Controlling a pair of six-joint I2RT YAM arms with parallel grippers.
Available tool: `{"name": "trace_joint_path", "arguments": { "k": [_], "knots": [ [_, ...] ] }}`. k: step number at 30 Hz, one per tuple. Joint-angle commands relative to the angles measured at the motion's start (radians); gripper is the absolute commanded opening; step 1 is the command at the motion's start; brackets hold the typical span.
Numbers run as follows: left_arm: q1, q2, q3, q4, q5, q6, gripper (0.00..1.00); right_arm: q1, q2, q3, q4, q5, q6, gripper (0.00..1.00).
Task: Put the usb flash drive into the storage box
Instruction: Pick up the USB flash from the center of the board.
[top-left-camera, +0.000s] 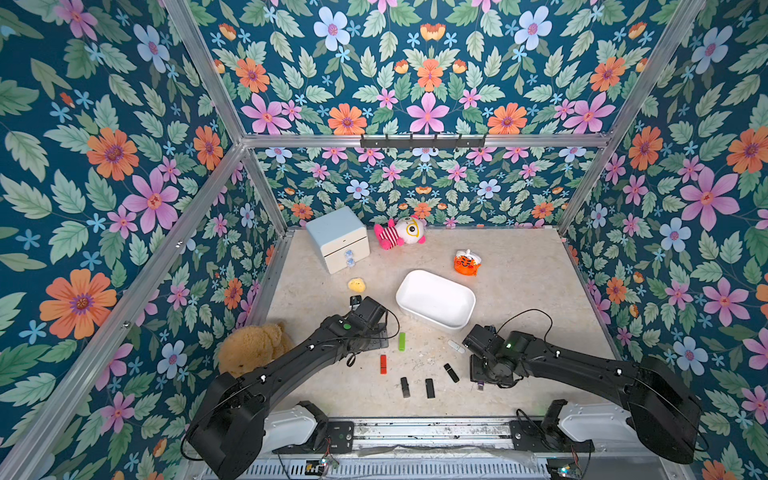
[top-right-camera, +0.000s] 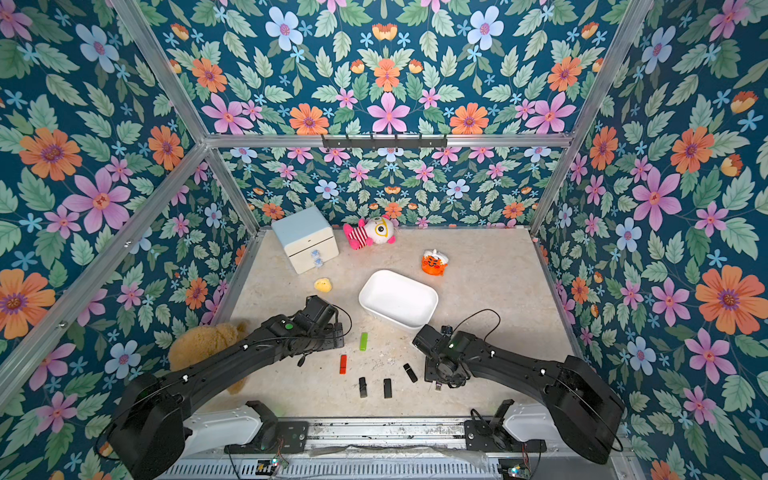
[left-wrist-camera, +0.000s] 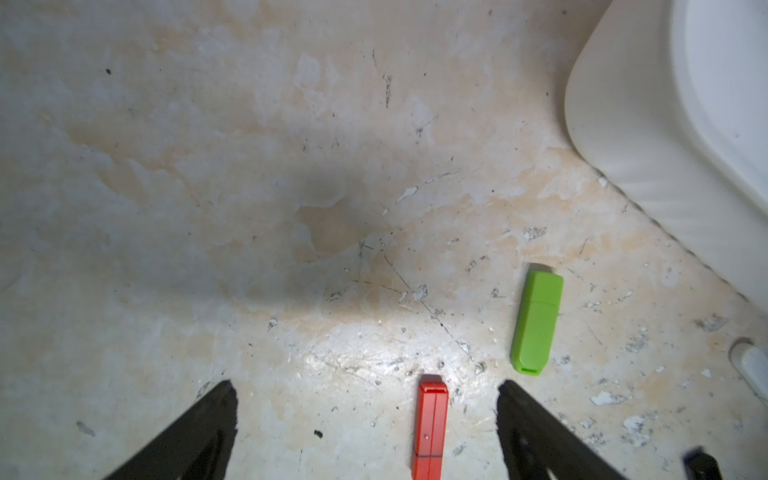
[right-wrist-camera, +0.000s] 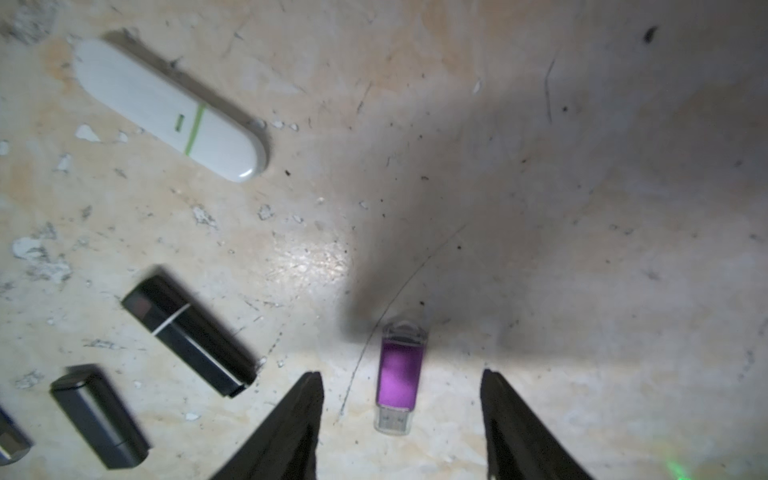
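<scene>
Far left on my feed, a shaggy tan plush bear (top-left-camera: 253, 347) sits against the wall. Behind it is a boxy cream drawer cabinet (top-left-camera: 338, 239) with a pale-blue top. The table (top-left-camera: 519, 291) is beige, stone-look, scuffed and flecked.

My left gripper (left-wrist-camera: 367, 388) has its black tapered fingers spread wide. A glossy red flash drive (left-wrist-camera: 431, 428), slim and rectangular, lies between them untouched. Just beside it is a matte lime-green flash drive (left-wrist-camera: 537, 322), blocky, with a stepped cap.

Next come two stubby black flash drives (top-left-camera: 405, 387) (top-left-camera: 430, 388) lying side by side on the table's near part. Behind them stands the storage box (top-left-camera: 436, 299), a smooth white tub with rounded corners.

Further right are a black flash drive with a thin white band (right-wrist-camera: 189, 334) and a white, pill-shaped flash drive (right-wrist-camera: 170, 110) with a green stripe. The white one carries a small green mark that is too blurred to read.

My right gripper (right-wrist-camera: 401, 373) straddles the purple flash drive (right-wrist-camera: 399, 374). Its fingers stand apart with a gap on each side, gripping nothing. That drive has a metallic violet body and clear plastic ends. It lies flat on the table, well apart from the box on the near side.
</scene>
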Motion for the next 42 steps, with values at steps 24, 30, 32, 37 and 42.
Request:
{"name": "trace_joint_path", "arguments": {
  "k": [24,30,32,37,42],
  "knots": [
    [-0.061,0.018,-0.066,-0.027,0.021,-0.077,0.99,0.034,0.104,-0.013,0.030,-0.009,0.011,0.30],
    [-0.079,0.049,-0.072,-0.001,0.043,-0.077,0.98,0.034,0.113,-0.021,0.033,-0.016,0.009,0.16],
    [-0.084,0.066,-0.072,0.006,0.051,-0.074,0.96,0.036,0.113,-0.024,0.035,-0.018,0.011,0.13],
    [-0.104,0.105,-0.070,0.019,0.063,-0.071,0.94,0.036,0.108,-0.035,0.037,-0.022,0.015,0.00],
    [-0.127,0.140,-0.055,0.027,0.065,-0.074,0.91,0.034,0.112,-0.042,0.044,-0.030,0.017,0.00]
  ]
}}
